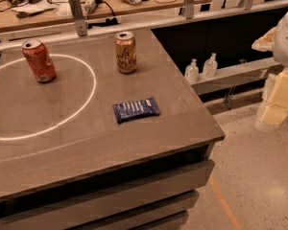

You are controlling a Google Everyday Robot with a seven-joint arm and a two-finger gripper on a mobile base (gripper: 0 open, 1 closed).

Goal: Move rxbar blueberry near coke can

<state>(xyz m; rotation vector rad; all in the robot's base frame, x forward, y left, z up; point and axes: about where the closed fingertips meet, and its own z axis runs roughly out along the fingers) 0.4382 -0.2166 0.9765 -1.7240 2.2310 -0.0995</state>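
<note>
rxbar blueberry (136,109): flat on the table (134,150), right of centre, not yet moved. Gripper (277,99): far right, off the table, well apart from the bar; open and empty. Pick, carry and placing all left. Coke can (39,61): upright, rear left, inside white ring (93,80). Gold can (126,52): upright behind the bar, near the path.

Grey-brown desk (134,147) across left and middle, marked with a thin white ring (89,97), drawer fronts (134,186) stacked under the near edge. To the right, pale speckled floor (259,176) crossed by an orange line (224,205). Far off, a wooden workbench (62,13) strewn with cables. On a low grey shelf (235,71), two clear pump bottles (192,72). Pale yellow gripper fingers (278,99) at the right edge.
</note>
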